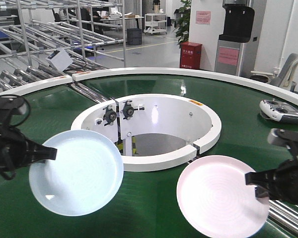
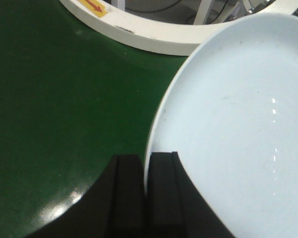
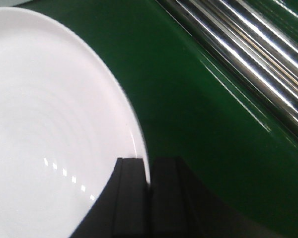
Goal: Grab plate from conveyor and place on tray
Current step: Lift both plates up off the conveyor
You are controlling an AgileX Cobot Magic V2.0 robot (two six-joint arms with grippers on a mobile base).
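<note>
Two plates show in the front-facing view, both over the dark green conveyor [image 1: 148, 210]. A pale blue plate [image 1: 77, 171] is at the left, just beside the white wall of the central opening [image 1: 174, 116], and the left pincer [image 1: 52, 152] meets its left edge, fingers drawn together on the rim. A pink plate [image 1: 221, 196] is at the right, near the front of that opening, and the right pincer [image 1: 251, 178] grips its right edge in the same way. Both plates are tilted and raised off the belt. Steel roller strips [image 1: 288, 218] run beside the pink plate at the lower right, and a grey handheld controller [image 1: 280, 110] lies on the belt further back

From the left wrist, the left pincer [image 2: 146, 161] is nearly closed, its two black fingers [image 2: 126, 188] pinching the thin rim of the pale blue plate [image 2: 238, 109], with the green belt to the left

From the right wrist, the right pincer [image 3: 149, 163] is likewise clamped on the rim of the pink plate [image 3: 54, 109], with belt and the roller strips [image 3: 248, 49] off to the right
</note>
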